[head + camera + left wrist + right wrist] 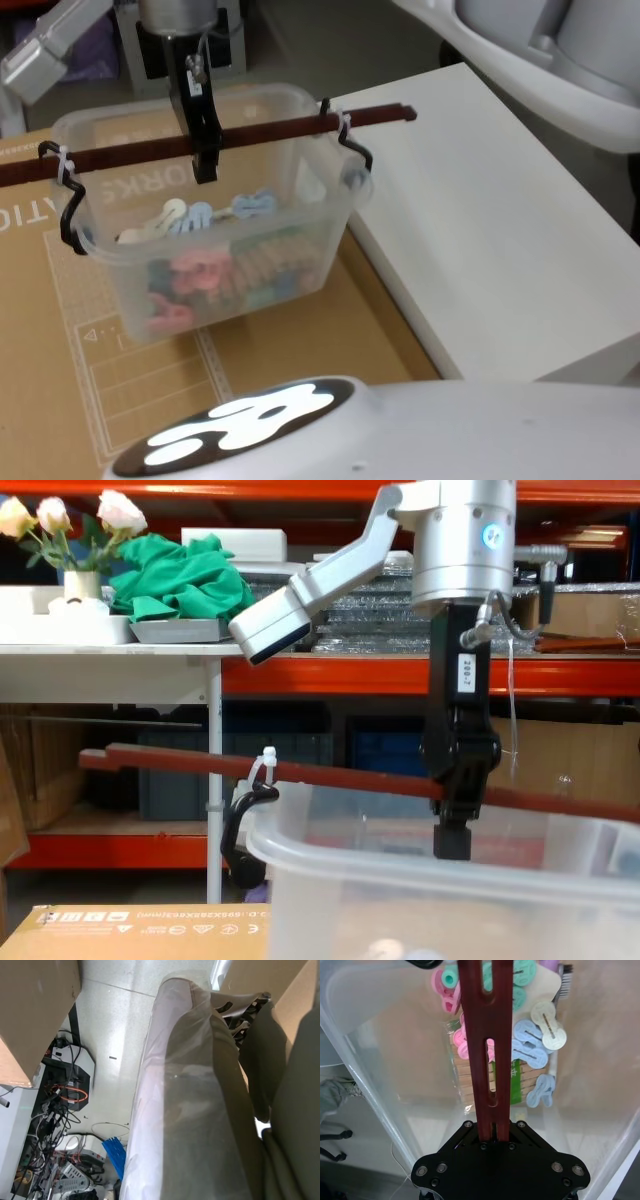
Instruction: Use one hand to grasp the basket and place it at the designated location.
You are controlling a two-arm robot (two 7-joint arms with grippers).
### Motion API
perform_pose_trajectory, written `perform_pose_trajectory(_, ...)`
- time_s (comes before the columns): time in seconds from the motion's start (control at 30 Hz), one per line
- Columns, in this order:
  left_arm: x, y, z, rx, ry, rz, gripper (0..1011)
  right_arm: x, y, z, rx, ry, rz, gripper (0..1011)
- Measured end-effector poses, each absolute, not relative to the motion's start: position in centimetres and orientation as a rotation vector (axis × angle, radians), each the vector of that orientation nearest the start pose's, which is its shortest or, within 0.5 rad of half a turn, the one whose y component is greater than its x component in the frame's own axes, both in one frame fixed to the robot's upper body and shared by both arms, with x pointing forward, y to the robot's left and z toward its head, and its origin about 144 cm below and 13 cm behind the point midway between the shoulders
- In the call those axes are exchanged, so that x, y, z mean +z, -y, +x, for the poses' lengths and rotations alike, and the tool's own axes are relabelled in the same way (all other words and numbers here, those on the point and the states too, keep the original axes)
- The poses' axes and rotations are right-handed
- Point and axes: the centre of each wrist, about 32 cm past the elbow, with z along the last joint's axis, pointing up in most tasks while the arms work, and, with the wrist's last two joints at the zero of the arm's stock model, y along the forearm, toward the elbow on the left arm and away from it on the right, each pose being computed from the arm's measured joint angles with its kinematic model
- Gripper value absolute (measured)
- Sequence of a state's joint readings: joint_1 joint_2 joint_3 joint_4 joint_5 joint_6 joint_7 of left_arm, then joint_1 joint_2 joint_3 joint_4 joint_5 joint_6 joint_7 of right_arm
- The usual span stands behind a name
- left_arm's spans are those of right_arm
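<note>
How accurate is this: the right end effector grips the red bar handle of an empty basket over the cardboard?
Wrong in one respect: the basket is not empty. The right wrist view shows pastel clips lying inside it. The rest stands: the right end effector grips the red bar handle, with the basket over the cardboard.

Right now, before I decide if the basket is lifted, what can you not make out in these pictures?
- Whether the basket touches the cardboard: the head view looks from above, and the chest view's lower edge cuts its bottom off.
- The handle: its left end is cut off by the head view's left edge.
- The right gripper: in the right wrist view, its black body hides the jaws' hold on the handle.
- The designated place: nothing marks it.
</note>
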State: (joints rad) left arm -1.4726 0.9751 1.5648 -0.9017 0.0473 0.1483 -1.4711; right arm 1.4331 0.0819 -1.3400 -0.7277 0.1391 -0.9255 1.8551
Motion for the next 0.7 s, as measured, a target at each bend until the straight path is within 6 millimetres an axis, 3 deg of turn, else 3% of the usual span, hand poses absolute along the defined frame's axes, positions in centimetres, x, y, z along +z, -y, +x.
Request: perform_pose_trajectory(0.7, 139.6, -49.6, 61.6, 0.178, -0.165, 1.629, 0, 137.3, 6.6, 68.8, 1.242, 1.006, -0.995, 7)
